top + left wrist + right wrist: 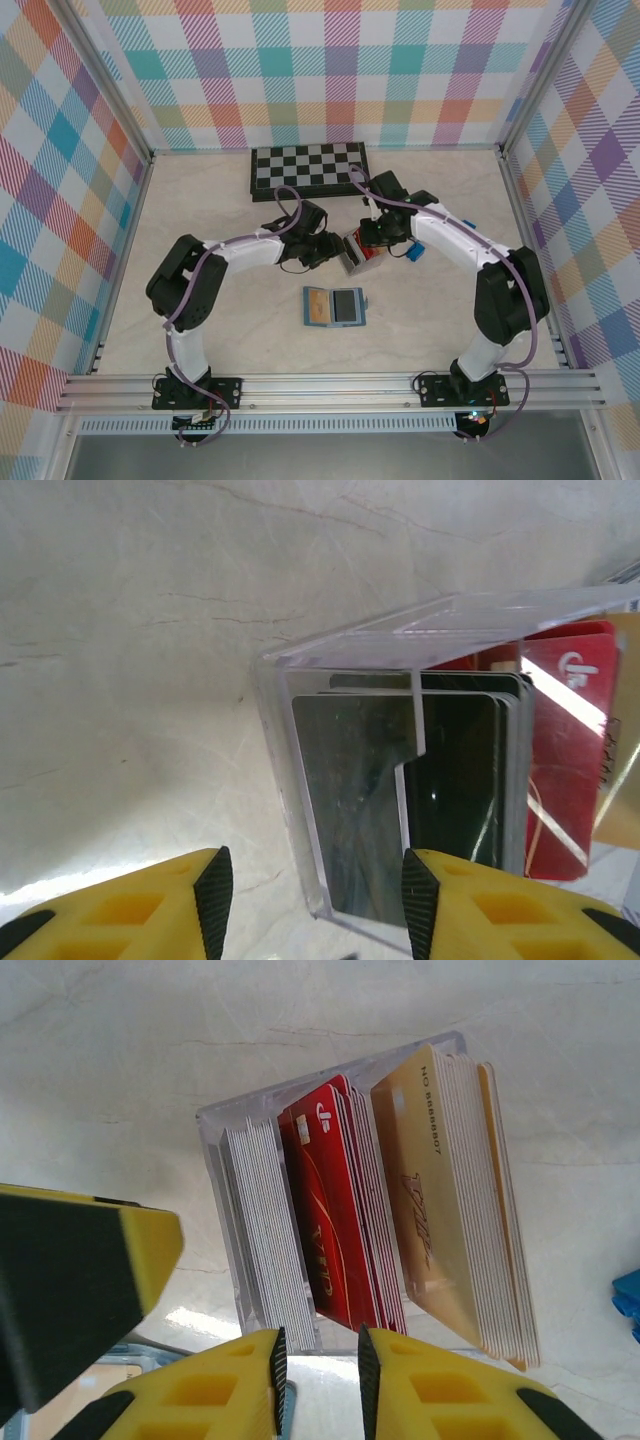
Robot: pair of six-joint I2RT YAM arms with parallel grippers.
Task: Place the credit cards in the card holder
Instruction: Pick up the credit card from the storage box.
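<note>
A robot lab cell: plaid walls (340, 70) on aluminium rails (330, 385).

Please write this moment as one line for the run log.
left gripper: open, at clear card box | right gripper: slightly open, near red cards | card holder: lies open, apart from both grippers

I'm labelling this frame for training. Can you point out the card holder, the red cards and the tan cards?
card holder (347, 306): top view, on its open right half.
red cards (330, 1210): right wrist view, on the front card's face.
tan cards (425, 1190): right wrist view, on the front card's face.
</note>
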